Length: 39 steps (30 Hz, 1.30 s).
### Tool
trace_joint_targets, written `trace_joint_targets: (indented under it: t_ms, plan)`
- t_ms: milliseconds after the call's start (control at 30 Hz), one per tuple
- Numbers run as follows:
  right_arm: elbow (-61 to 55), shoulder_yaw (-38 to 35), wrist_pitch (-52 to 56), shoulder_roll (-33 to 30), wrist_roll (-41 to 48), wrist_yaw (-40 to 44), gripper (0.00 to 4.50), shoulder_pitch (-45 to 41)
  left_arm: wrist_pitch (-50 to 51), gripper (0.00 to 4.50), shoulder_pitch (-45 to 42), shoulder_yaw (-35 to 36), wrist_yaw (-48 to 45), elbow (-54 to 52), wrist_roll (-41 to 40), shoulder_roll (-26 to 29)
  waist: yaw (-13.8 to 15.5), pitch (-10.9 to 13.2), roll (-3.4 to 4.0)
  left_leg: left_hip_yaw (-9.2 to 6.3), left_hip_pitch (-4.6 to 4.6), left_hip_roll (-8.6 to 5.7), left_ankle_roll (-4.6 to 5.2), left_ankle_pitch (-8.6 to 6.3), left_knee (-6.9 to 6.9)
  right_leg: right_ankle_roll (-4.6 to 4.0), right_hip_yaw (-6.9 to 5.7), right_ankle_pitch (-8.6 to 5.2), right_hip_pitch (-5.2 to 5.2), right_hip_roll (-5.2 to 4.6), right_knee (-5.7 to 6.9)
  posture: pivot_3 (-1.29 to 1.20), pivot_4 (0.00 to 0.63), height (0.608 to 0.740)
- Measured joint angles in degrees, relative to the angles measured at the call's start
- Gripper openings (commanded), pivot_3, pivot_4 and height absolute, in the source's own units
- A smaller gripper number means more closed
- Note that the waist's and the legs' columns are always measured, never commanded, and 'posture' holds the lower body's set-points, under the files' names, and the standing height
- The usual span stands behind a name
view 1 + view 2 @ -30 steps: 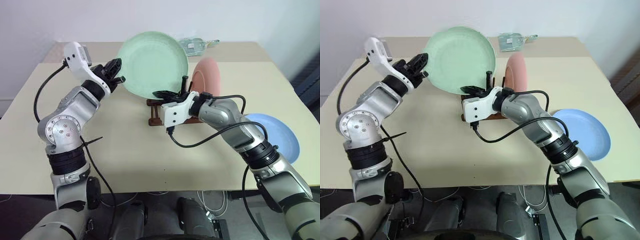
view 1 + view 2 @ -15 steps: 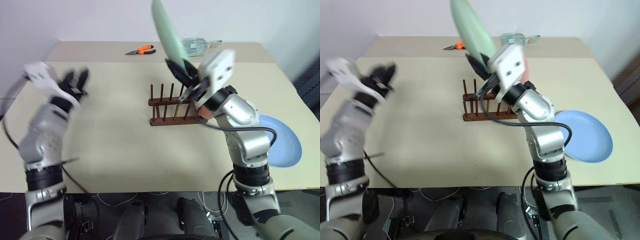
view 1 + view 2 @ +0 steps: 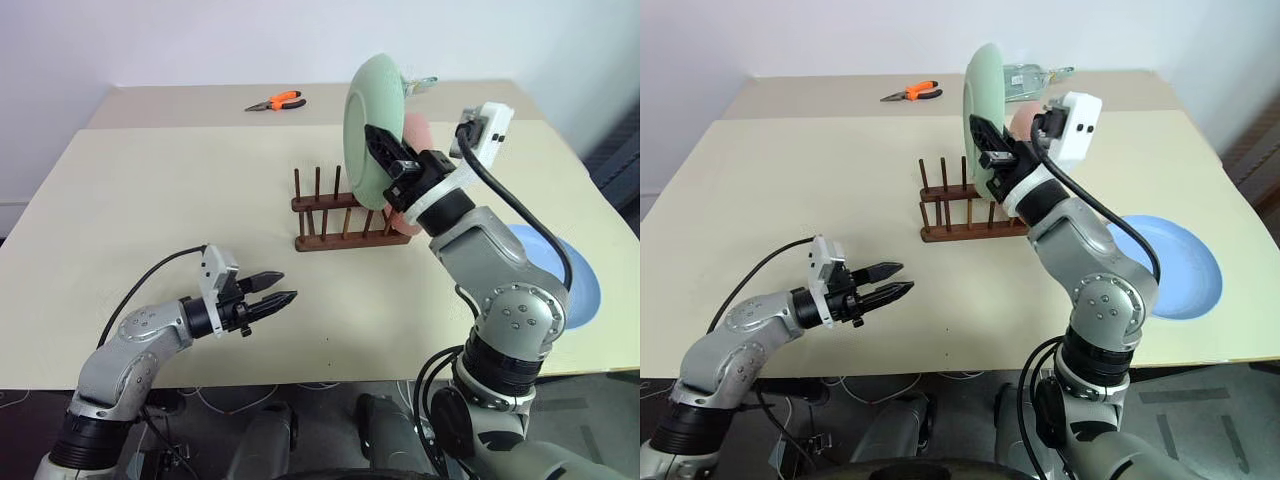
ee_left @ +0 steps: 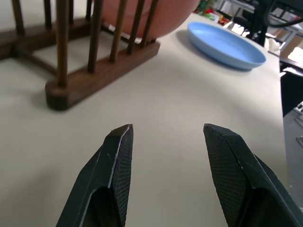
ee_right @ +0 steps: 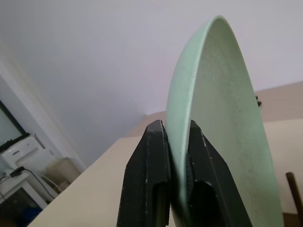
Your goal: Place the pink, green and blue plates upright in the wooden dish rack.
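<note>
Head camera first: the right gripper (image 3: pixel 385 150) is up above the wooden dish rack (image 3: pixel 345 222), jaws clamped on the rim of the green plate (image 3: pixel 368 125), which is on edge, raised over the rack's right half and not sitting between any pegs yet. The pink plate (image 3: pixel 418 135) is just behind it, standing in the rack's right end, mostly hidden by the green one and the arm. The blue plate (image 3: pixel 578 270) lies flat on the counter (image 3: pixel 150 210) off to the right, partly covered by the right arm. The left gripper (image 3: pixel 278 298) hovers low over the near-left part of the counter, well apart from the rack, pointing right, jaws parted with nothing between them. Far side of the counter has orange-handled pliers (image 3: pixel 277 101), and a clear dustpan lying down behind the plates.

Left wrist camera: the 2 black fingers (image 4: pixel 116 156) stand apart over bare counter, nothing in them. Past them is the near end of the rack with its upright pegs, the pink plate's curved underside resting among the pegs, and the blue plate further on.

Right wrist camera: both fingers (image 5: pixel 151 156) pinch the green plate's rim, 1 on each face, the plate standing tall ahead of them. A peg tip (image 5: pixel 294 189) pokes up past the plate's lower edge.
</note>
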Motion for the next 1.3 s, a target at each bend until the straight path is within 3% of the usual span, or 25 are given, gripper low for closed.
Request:
trace_joint_targets:
  t_ms: [267,367,433,533,667,767,867,967,1067,1167,1300]
  plan:
    - [6.13,-1.17,0.07,0.03,3.85,-5.14,0.00,-1.52,0.01,2.39,0.03,-0.63,0.04,-0.14,1.48,-1.01,-0.16,0.00,0.00,0.01,0.00,0.00,0.00,0.00,-0.01,0.03,0.00,0.01,-0.01,0.01,0.01,0.00,0.150,0.740]
    - [9.42,-1.09,-0.22,-0.18,3.86,-5.56,1.15,-3.51,0.01,2.44,0.04,-0.68,0.13,-0.27,1.57,-1.64,-0.16,0.01,0.01,0.01,0.00,0.00,0.00,0.00,-0.01,0.03,0.00,0.01,-0.01,0.01,0.00,0.00,0.150,0.740]
    - [10.78,-0.05,-1.00,-1.44,3.06,-4.48,2.15,-4.84,0.02,2.44,0.03,-1.04,0.19,-0.37,1.63,-1.96,-0.18,0.01,0.01,0.01,0.00,0.00,0.00,0.00,-0.01,0.04,0.00,0.02,-0.01,0.01,0.00,0.00,0.150,0.740]
    - [11.04,4.95,-3.34,-7.96,-2.46,0.00,3.63,-6.13,0.12,2.44,0.06,-1.72,0.28,-0.71,1.64,-2.35,-0.06,0.01,0.01,0.03,-0.02,-0.01,0.00,0.00,0.02,0.05,-0.01,0.01,0.00,0.01,-0.02,0.00,0.150,0.740]
    - [8.24,10.52,-9.13,-20.50,-10.82,9.94,3.63,-6.35,0.18,2.44,0.02,-2.18,0.33,-1.04,1.72,-2.43,0.07,0.02,0.00,0.03,-0.07,-0.02,0.01,0.00,0.08,0.09,-0.01,-0.03,0.04,0.00,-0.07,0.00,0.150,0.740]
    - [6.64,5.77,-12.35,-27.82,-11.17,16.42,3.63,-6.54,0.26,2.44,-0.10,-2.90,0.13,-1.00,2.17,-2.69,0.13,0.02,-0.05,0.03,-0.06,-0.01,0.05,-0.03,0.15,0.12,-0.03,-0.06,0.16,-0.01,-0.14,0.00,0.150,0.740]
    - [7.50,-4.03,-12.32,-34.30,-7.54,20.06,4.48,-5.28,0.24,2.44,-0.91,-3.91,-0.35,-0.63,2.66,-2.97,0.47,0.04,-0.08,-0.03,-0.06,-0.01,0.09,-0.06,0.22,0.11,-0.10,-0.08,0.32,-0.03,-0.25,0.00,0.150,0.740]
    - [8.30,-13.78,-11.28,-42.61,-7.49,23.76,4.48,4.35,0.21,2.44,-2.24,-4.93,-1.61,0.96,2.88,-3.16,1.31,0.00,-0.17,-0.01,-0.03,-0.01,0.22,-0.14,0.22,0.11,-0.15,-0.09,0.46,-0.06,-0.42,0.00,0.150,0.740]
    - [5.48,-16.62,-10.34,-46.09,-10.06,28.21,4.48,22.21,-0.18,2.44,-4.51,-6.19,-3.53,3.34,3.77,-3.38,1.69,-0.01,-0.15,0.04,-0.02,-0.01,0.26,-0.16,0.22,0.13,-0.15,-0.11,0.45,-0.11,-0.40,0.00,0.150,0.740]
    - [2.62,-13.68,-8.46,-45.61,-13.48,29.18,4.48,36.20,-0.61,2.44,-6.15,-7.39,-5.36,5.52,4.96,-3.66,1.35,0.04,0.13,0.27,0.00,-0.03,0.26,-0.16,0.30,0.22,-0.01,-0.15,0.43,-0.22,-0.36,0.00,0.150,0.740]
    - [-0.56,-6.30,-8.99,-45.39,-21.42,26.41,4.48,43.65,-1.32,2.44,-8.24,-8.21,-6.96,6.70,5.54,-4.75,0.97,-0.01,0.10,0.33,0.07,0.02,0.25,-0.17,0.36,0.34,-0.09,-0.23,0.47,-0.24,-0.35,0.00,0.150,0.740]
